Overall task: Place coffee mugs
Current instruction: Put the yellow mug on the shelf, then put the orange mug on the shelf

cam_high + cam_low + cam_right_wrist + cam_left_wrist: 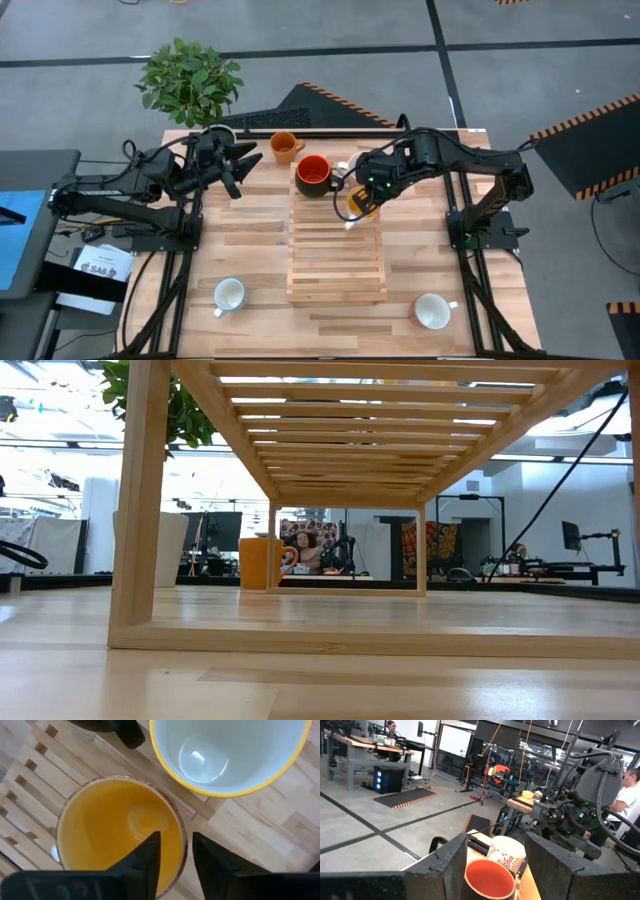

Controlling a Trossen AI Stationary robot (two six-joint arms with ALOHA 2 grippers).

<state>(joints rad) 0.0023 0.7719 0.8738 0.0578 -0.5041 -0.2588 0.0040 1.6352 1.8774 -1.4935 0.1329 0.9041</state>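
My right gripper (362, 197) (176, 842) is opening around the rim of an orange mug (356, 205) (117, 827) at the far right corner of the wooden slatted rack (337, 250). A mug with a white inside and a yellow rim (230, 755) stands right beside it. My left gripper (248, 172) (496, 839) is open, left of a second orange mug (285, 147) (489, 879), apart from it. A red mug with a dark outside (313, 175) stands at the rack's far edge. Two white mugs (229, 294) (432, 311) sit near the table's near edge. My right gripper stands open astride the orange mug's wall at the rim (181, 837), one finger (150, 855) inside and the other (212, 855) outside. The fingers come from above, pointing down. The mug is upright over the rack's slats; whether it rests on them I cannot tell.
A leafy plant in a pale pot (190, 80) stands at the table's far left corner. The rack fills the table's middle, and its underside frames the low view (340, 420). Bare wood lies on either side of it. People sit in the room beyond (630, 795).
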